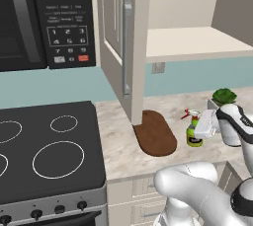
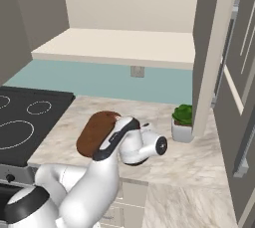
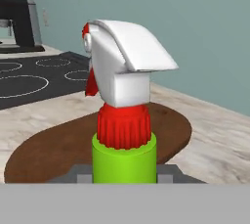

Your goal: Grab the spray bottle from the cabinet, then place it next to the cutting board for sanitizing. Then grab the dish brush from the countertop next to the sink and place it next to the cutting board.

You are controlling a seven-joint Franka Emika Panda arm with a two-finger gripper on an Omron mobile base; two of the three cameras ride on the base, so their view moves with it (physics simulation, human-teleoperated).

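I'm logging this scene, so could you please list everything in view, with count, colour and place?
spray bottle: one, green with red collar and white trigger head, upright on the countertop just right of the cutting board, between the jaws
cutting board: one, dark brown, flat on the countertop below the cabinet door
countertop: one, beige marbled, right of the stove
cabinet: one, beige, open, pale shelf bare, silver bar handle on the door
potted plant: one, green in a white pot, at the back of the countertop
stove: one, black glass top, left
microwave: one, black, above the stove
wall outlet: one, pale, on the blue wall
gripper: one, white, jaws closed on the bottle
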